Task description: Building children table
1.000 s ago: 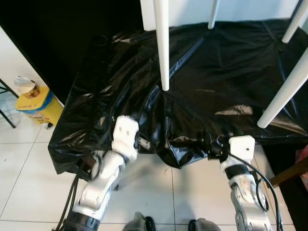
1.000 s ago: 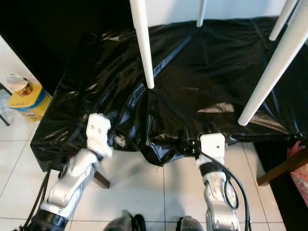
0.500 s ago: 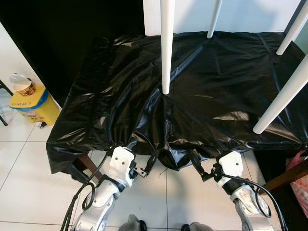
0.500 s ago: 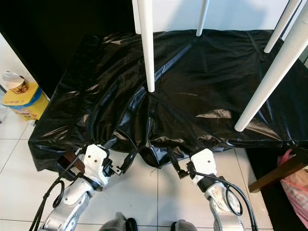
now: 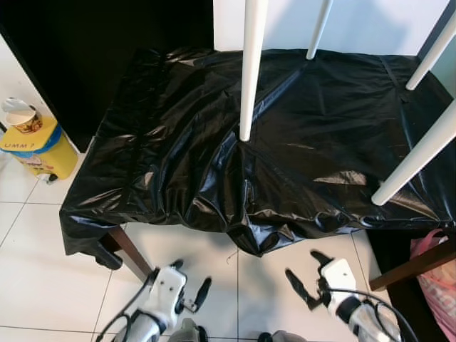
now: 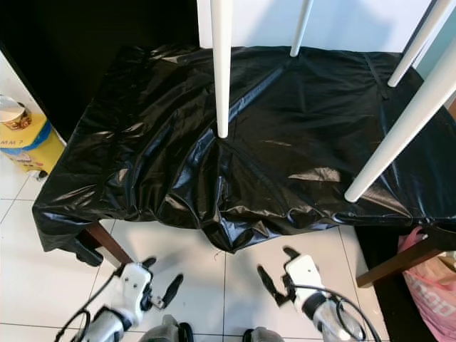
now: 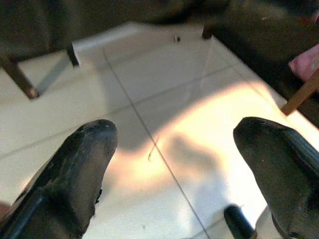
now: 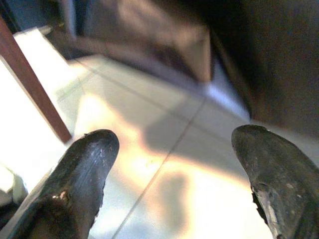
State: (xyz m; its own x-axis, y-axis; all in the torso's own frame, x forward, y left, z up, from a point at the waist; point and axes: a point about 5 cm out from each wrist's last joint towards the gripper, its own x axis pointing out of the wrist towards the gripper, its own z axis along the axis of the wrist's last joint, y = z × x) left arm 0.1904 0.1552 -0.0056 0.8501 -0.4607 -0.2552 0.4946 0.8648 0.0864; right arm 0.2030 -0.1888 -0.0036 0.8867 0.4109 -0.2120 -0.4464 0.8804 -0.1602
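The two head cameras are looking forward and down, sharing the black-covered tabletop (image 5: 178, 142) and the tiled floor (image 6: 43, 285) ahead of both end effectors. Each wrist camera is looking close along its own fingers (image 7: 79, 169) at the floor just beyond them.

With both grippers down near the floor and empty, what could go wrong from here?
1. The white legs stand upward on the black sheet; a rising arm might knock one.
2. The sheet bunches and hangs over the front edge; the open left gripper or right gripper might snag it and drag it.
3. A pink bag sits close by the right arm and might get caught.
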